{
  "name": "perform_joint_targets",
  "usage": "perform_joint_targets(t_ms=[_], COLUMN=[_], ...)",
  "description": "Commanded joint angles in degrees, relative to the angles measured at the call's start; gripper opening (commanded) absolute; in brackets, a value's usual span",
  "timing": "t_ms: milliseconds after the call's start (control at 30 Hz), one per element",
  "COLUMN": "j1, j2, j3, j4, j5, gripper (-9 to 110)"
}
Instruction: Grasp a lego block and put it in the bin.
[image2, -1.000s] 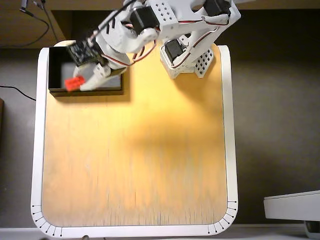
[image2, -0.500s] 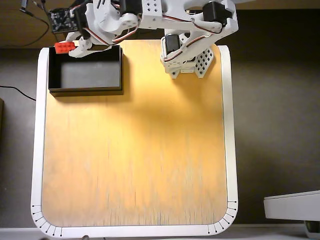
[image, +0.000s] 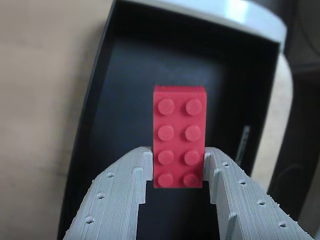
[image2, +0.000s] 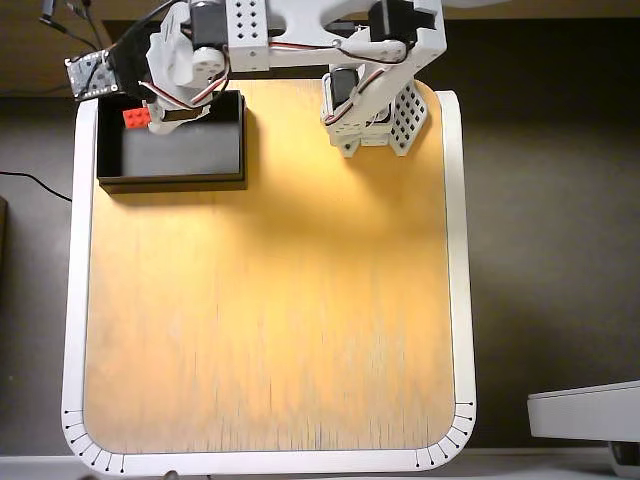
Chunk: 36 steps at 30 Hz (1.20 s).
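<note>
Wrist view: pincer (image: 177, 167) pinching red lego block (image: 179, 130) between fingertips, above black bin (image: 100, 110).

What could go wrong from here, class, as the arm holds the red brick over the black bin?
1. The grey ribbed tool grips only the lower end of the red eight-stud plastic lego brick, so the brick might pivot or slip early.
2. In the overhead view the brick hangs near the back left corner of the black rectangular bin, so it could perhaps clip the wall and bounce out.

Wrist view close above the bin (image: 100, 90), overhead view high over whole table (image2: 270, 330), sharing the bin (image2: 170, 165)
</note>
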<state>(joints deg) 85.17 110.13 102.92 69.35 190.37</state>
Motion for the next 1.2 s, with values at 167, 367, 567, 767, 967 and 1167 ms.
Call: perform_joint_targets(t_ms=[167,367,567,767,967,1167], j1=[0.88,0.88,0.88,1.05,1.49,2.20], j2=[-6.50,-9.67,-12.83,-14.06,-14.24,-14.15], j3=[-5.27,-4.04,-3.87,0.35,2.11,2.11], j4=[-0.53,-0.53,-0.62,-6.15,-8.61,-8.61], j5=[-0.18,0.09,0.97,3.08,5.36,6.15], gripper=[0,0,0,0,10,18])
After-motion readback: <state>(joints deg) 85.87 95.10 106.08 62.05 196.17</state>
